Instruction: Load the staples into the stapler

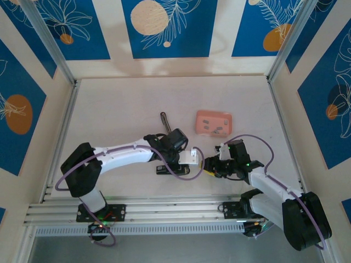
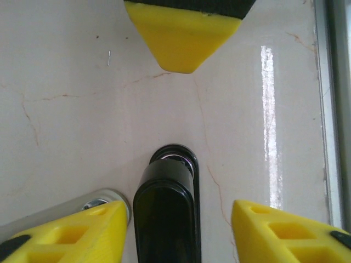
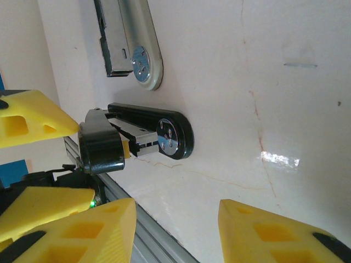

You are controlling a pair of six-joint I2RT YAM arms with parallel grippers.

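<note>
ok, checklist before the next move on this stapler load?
1. Stapler swung open, silver rail apart from black arm: ok.
2. Left claw open, gap either side of black arm: ok.
3. Right claw open, nothing between its fingers: ok.
4. Staples lying in pink tray: ok.
5. Rail channel free of old staples: cannot tell.

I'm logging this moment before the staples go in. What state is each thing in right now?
stapler: lying on the table, silvery inner rail exposed.
staples: loose in the pink tray, not yet picked up.
pink tray: flat on the table.
silver-grey metal piece: lying beside the stapler, apart from it.
left gripper: open, straddling the stapler's end.
right gripper: open, empty.
</note>
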